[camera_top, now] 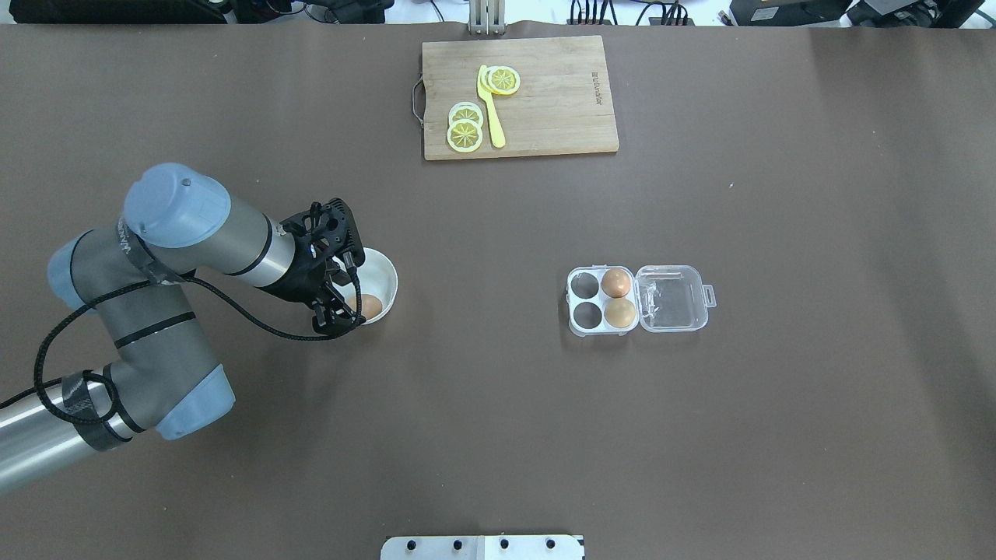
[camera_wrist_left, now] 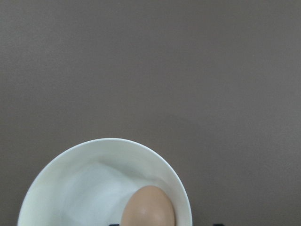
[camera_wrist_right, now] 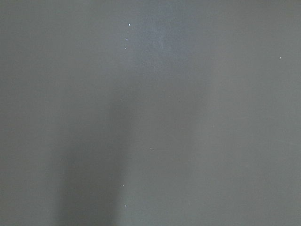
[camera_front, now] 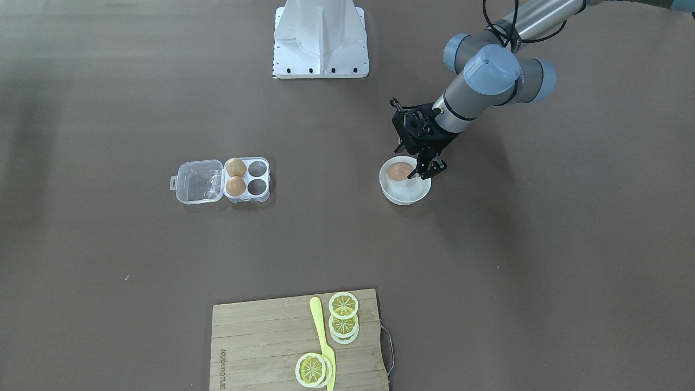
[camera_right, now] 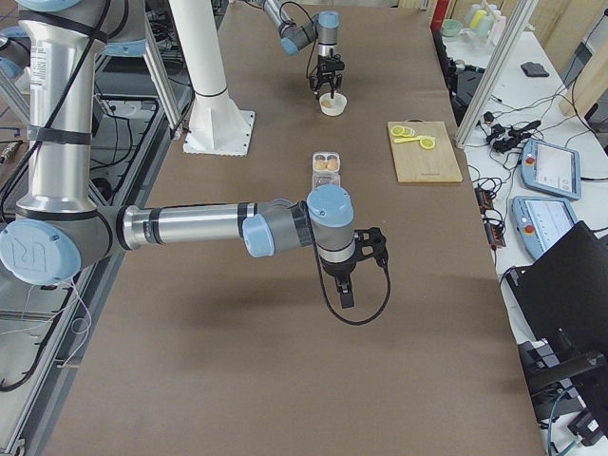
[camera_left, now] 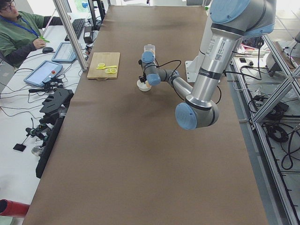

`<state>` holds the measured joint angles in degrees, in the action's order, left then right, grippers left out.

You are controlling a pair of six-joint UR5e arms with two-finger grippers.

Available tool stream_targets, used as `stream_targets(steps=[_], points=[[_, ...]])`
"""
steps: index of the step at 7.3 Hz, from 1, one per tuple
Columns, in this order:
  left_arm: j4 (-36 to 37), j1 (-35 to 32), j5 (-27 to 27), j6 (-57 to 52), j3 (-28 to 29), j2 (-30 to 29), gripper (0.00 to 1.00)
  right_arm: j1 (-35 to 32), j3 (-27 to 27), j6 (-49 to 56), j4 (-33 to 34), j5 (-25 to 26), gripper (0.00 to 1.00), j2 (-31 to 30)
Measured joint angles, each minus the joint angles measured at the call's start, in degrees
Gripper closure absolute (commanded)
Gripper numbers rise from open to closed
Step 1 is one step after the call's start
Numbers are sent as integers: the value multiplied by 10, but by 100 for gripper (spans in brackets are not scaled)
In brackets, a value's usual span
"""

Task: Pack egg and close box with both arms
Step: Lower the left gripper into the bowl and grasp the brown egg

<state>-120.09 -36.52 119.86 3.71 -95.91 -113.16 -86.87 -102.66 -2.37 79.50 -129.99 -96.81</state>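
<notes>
A tan egg point(camera_front: 400, 171) lies in a round white bowl point(camera_front: 404, 194). My left gripper point(camera_front: 428, 169) hangs over the bowl's rim beside that egg, open, holding nothing. In the left wrist view the egg point(camera_wrist_left: 148, 207) sits low in the bowl point(camera_wrist_left: 94, 147), and only the tips of my fingers show at the bottom edge, far apart. The clear box point(camera_front: 247, 179) stands with its lid point(camera_front: 200, 182) laid flat open; two eggs point(camera_front: 235, 166) point(camera_front: 235, 186) fill the cells by the hinge and the other two cells are bare. My right gripper point(camera_right: 347, 283) hovers over bare table far from the box; it is empty, but I cannot tell whether it is open or closed.
A wooden cutting board point(camera_front: 260, 336) with lemon slices point(camera_front: 343, 305) and a yellow knife point(camera_front: 321, 331) lies at the table's operator side. The white base pedestal point(camera_front: 320, 38) stands at the robot's side. A person point(camera_left: 18, 33) sits at a desk beyond the table.
</notes>
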Motion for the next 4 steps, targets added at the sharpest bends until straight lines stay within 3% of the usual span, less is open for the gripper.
stream_targets(steps=[4], points=[[7, -9, -2, 1, 28, -20, 27, 2, 1, -1, -10, 0, 0, 0]])
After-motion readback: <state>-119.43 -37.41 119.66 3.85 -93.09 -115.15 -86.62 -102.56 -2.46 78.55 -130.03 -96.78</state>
